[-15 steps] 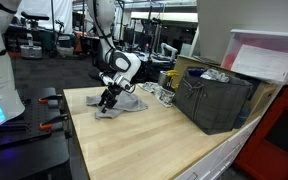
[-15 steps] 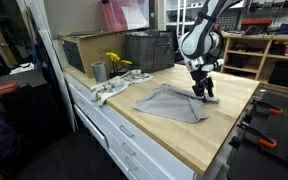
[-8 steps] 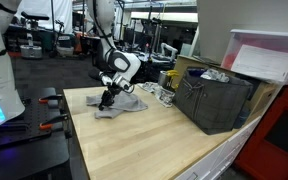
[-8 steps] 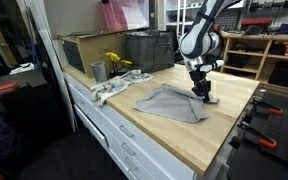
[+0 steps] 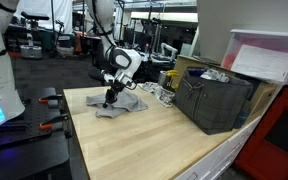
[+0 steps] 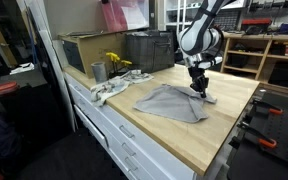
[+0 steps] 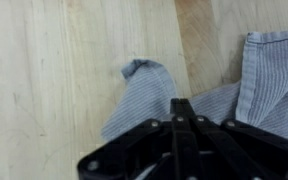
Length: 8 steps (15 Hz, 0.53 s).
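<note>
cloth [image 7: 149, 100]: soft woven fabric, fine grey stripe, matt | tabletop [image 7: 54, 80]: pale wood, smooth, satin | bin [image 5: 219, 100]: dark fabric

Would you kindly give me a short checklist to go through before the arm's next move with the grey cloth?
1. Is the gripper shut on the grey cloth? Ok: the jaws are together and the fabric is bunched there.
2. How much fabric is pinched? Cannot tell: it is hidden under the jaws.
3. Is anything lying on the cloth? Ok: nothing shows in either exterior view.
4. Is there enough distance to the black bin? Ok: it is well apart.
5. Is the white rag clear of the cloth's edge? Ok: they lie close together, but bare wood shows between them.
</note>
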Each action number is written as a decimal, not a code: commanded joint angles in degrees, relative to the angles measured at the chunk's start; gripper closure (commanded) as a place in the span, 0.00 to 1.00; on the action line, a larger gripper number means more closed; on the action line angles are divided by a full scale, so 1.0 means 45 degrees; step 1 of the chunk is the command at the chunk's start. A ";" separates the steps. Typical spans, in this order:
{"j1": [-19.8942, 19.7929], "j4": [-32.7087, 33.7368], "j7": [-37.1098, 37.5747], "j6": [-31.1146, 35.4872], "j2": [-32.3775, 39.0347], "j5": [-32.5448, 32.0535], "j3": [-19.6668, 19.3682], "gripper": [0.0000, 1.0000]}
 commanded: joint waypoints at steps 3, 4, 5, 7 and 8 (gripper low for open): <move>0.0648 -0.0224 0.2135 -0.0306 -0.0670 -0.1938 -0.0957 1.00; 0.0758 -0.0169 0.2612 -0.0423 -0.0643 -0.2392 -0.1189 1.00; 0.0946 -0.0031 0.3246 -0.0589 -0.0531 -0.3064 -0.1555 1.00; 0.1200 0.0276 0.4293 -0.0906 -0.0380 -0.4221 -0.2105 1.00; 0.1384 0.0533 0.4901 -0.1095 -0.0324 -0.4945 -0.2420 1.00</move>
